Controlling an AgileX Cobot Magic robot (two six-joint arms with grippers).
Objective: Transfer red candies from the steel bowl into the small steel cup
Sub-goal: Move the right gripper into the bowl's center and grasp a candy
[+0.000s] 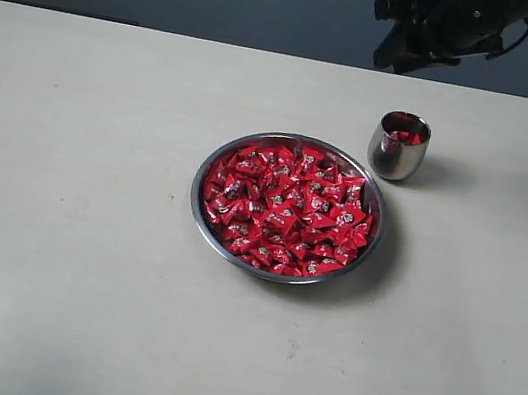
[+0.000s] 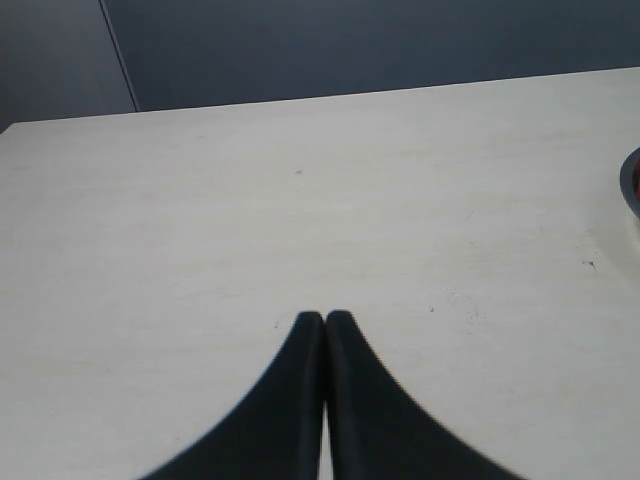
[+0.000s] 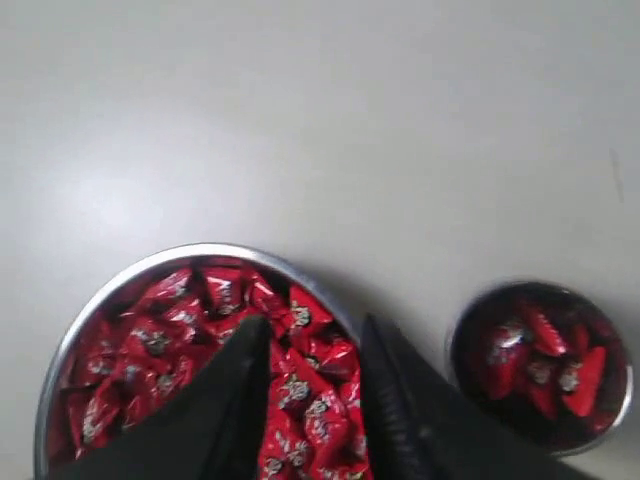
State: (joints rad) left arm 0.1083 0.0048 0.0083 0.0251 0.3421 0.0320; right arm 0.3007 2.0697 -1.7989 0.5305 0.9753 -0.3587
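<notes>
The steel bowl (image 1: 195, 191) sits mid-table, heaped with red candies (image 1: 288, 207). Just beyond its far right side stands the small steel cup (image 1: 392, 160) with a few red candies (image 1: 403, 135) inside. My right gripper (image 1: 402, 53) hangs high above the table behind the cup. In the right wrist view it (image 3: 315, 335) is open over the bowl (image 3: 200, 250), nothing held between its fingers, with the cup (image 3: 451, 350) to one side. My left gripper (image 2: 325, 318) is shut and empty over bare table, outside the exterior view.
The table (image 1: 57, 224) is pale and wide around the bowl and cup. A sliver of the bowl's rim (image 2: 630, 180) shows at the edge of the left wrist view. A dark wall runs behind the table's far edge.
</notes>
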